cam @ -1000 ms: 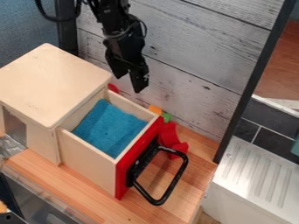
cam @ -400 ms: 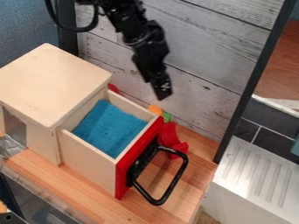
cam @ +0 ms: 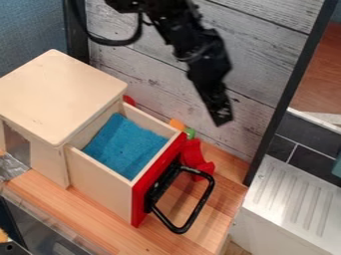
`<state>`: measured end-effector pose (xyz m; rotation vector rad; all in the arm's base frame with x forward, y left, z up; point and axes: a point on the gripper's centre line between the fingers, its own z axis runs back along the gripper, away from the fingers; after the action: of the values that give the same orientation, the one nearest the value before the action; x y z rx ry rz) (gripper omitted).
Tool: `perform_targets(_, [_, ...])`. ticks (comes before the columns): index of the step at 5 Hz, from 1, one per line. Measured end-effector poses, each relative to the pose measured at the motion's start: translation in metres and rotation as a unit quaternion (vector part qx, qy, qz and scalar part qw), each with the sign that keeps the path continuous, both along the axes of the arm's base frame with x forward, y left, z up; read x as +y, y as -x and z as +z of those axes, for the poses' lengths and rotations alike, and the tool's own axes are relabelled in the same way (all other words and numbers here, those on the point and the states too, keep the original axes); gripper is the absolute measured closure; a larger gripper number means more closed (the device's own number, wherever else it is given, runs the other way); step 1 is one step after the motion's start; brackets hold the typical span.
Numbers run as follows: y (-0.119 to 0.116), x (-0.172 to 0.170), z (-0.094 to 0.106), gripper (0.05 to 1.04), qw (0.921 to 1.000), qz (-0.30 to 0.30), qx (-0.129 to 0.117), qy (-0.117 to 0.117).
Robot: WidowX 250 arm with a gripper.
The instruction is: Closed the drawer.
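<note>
Camera view: the gripper [cam: 222, 118] swings rightward and lower, now out past the drawer [cam: 100, 180]'s red front [cam: 139, 205]; can't tell whether its jaws are clenched or released. Drawer hasn't budged, jutting from its cabinet [cam: 60, 94]; looks like positioning for a push.

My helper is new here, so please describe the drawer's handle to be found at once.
On the wooden counter, a pale cabinet has its drawer pulled open. The handle sits on the drawer's red front, a big black loop, unlike the red object behind it.
</note>
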<state>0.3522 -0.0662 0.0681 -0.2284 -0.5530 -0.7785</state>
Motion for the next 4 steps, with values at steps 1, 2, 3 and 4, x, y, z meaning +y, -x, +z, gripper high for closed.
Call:
perform_targets(1, [0.005, -0.032, -0.008, 0.083, 0.9985, -0.054, -0.001, 0.001])
perform_targets(2, [0.007, -0.05, -0.038, 0.083, 0.9947, -0.101, 0.015, 0.004])
perform_targets(3, [0.013, -0.059, -0.055, 0.083, 0.9913, -0.131, 0.012, 0.0])
perform_targets(4, [0.028, -0.065, -0.065, 0.083, 0.9869, -0.161, 0.008, -0.009])
